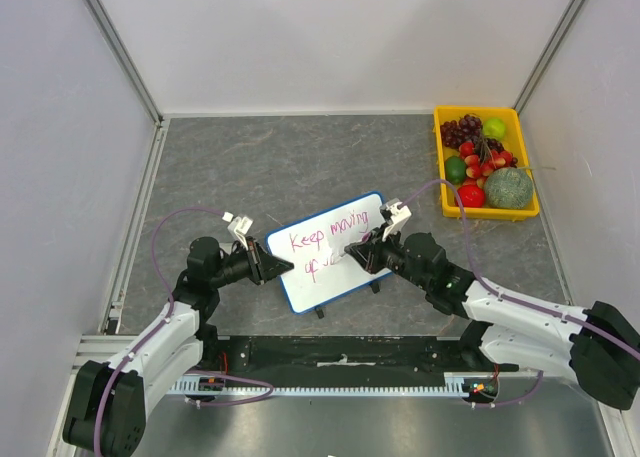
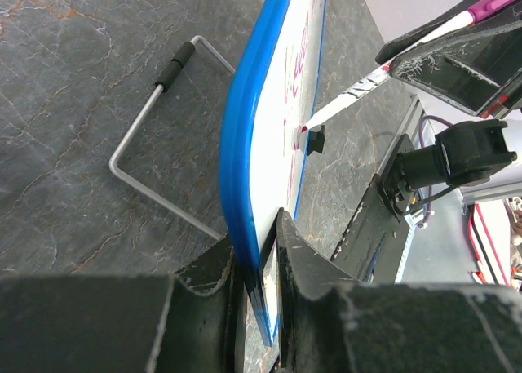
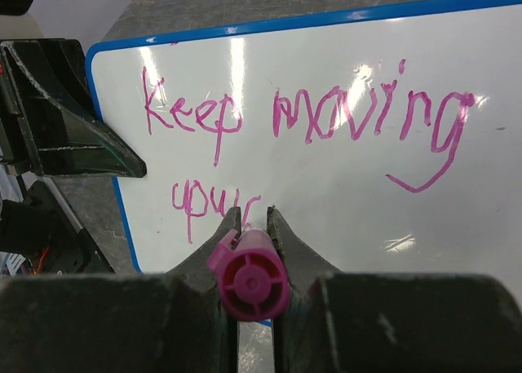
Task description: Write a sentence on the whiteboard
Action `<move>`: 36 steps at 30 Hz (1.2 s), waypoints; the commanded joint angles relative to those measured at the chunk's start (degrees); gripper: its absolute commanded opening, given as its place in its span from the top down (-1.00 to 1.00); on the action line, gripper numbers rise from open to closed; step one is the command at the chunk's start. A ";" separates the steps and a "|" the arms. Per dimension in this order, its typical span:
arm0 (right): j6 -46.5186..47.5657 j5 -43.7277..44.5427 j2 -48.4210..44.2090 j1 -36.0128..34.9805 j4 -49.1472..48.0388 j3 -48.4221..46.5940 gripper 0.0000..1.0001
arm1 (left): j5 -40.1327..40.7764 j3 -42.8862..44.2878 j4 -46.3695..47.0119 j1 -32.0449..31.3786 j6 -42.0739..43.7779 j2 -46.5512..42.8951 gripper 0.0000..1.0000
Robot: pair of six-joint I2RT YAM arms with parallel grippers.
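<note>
The whiteboard (image 1: 330,285), white with a blue rim, stands tilted on its wire stand (image 2: 155,157) mid-table. My left gripper (image 1: 282,267) is shut on its left edge (image 2: 241,177), one finger on each face. The sentence (image 3: 220,116) in magenta reads "Keep moving", with a second line starting "upw" beneath it. My right gripper (image 3: 249,219) is shut on a magenta marker (image 3: 249,277). The marker's tip (image 2: 304,129) touches the board at the end of that second line. In the top view the right gripper (image 1: 355,249) hovers over the board's lower middle.
A yellow tray (image 1: 492,213) of plastic fruit sits at the back right. White walls with metal posts enclose the grey table on three sides. A cable rail (image 1: 330,382) runs along the near edge between the arm bases.
</note>
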State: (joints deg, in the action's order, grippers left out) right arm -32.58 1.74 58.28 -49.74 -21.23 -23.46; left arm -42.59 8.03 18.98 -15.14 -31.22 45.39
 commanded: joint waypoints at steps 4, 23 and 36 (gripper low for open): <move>1.20 5.56 -1.50 0.43 1.28 -1.41 1.00 | 3.30 -0.39 1.14 0.28 3.98 -0.03 0.96; 1.55 5.82 0.08 0.78 1.37 -5.10 1.00 | 3.21 -0.39 1.14 0.19 4.06 -0.12 0.96; 1.47 3.62 -0.01 0.78 2.34 -1.15 1.00 | 3.13 -0.47 1.14 0.19 4.06 -0.21 0.96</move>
State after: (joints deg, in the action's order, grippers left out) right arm -31.92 5.63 58.13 -49.25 -19.42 -26.02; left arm -42.59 8.03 19.00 -15.14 -31.22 45.36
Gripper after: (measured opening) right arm 0.198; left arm 0.218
